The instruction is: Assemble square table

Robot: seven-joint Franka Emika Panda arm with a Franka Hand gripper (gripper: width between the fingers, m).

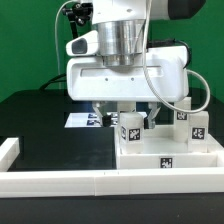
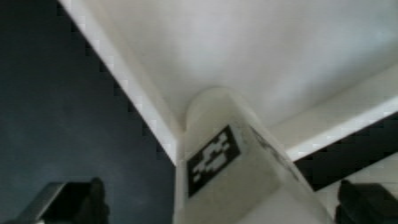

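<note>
1. Jaws spread wide, released; gripper [image 1: 131, 108] grasps nothing, hovers above a tagged leg [image 1: 131, 130].
2. Square slab [image 1: 170, 158] lies on the black table [image 1: 45, 125], exterior view's right, against white border bars [image 1: 60, 180].
3. Wrist view: leg [image 2: 221, 150] stands upright on slab [image 2: 267, 50], between fingertips [image 2: 71, 200].

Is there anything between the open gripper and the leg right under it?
Nothing visible. The gripper is open and the upright leg stands between its fingers, on the tabletop, with no other part in between.
</note>
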